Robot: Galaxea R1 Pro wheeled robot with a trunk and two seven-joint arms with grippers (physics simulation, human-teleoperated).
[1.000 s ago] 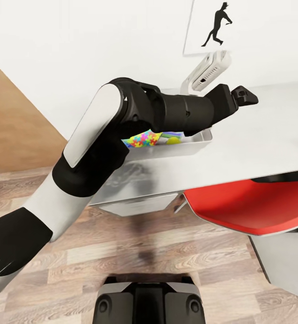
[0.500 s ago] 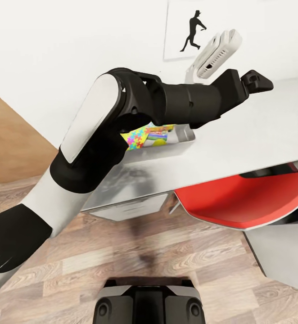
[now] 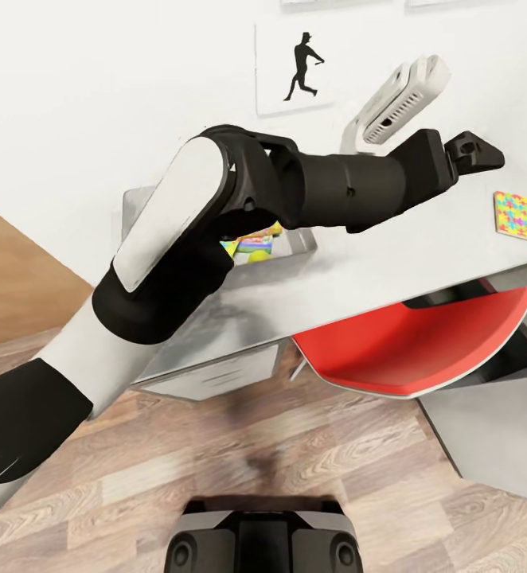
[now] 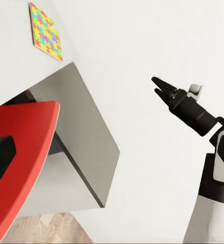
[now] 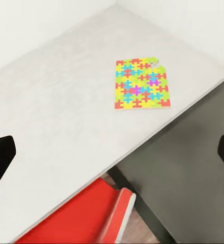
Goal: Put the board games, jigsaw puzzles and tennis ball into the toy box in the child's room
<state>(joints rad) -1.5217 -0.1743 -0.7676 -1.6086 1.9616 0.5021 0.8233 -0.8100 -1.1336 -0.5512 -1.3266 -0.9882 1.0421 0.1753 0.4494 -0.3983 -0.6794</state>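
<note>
No writing readable; 1 jigsaw puzzle [image 5: 140,83] lies flat on the table [image 3: 423,247]; right gripper [image 5: 112,152] spread, left gripper's state unclear.

No legible text, label, brand or number in any view. The wall picture [image 3: 299,65] above the table's [image 3: 423,255] back edge carries a black baseball-player silhouette, no lettering. The jigsaw puzzle [image 5: 141,84] near the table's right end shows coloured pieces, no print.
</note>
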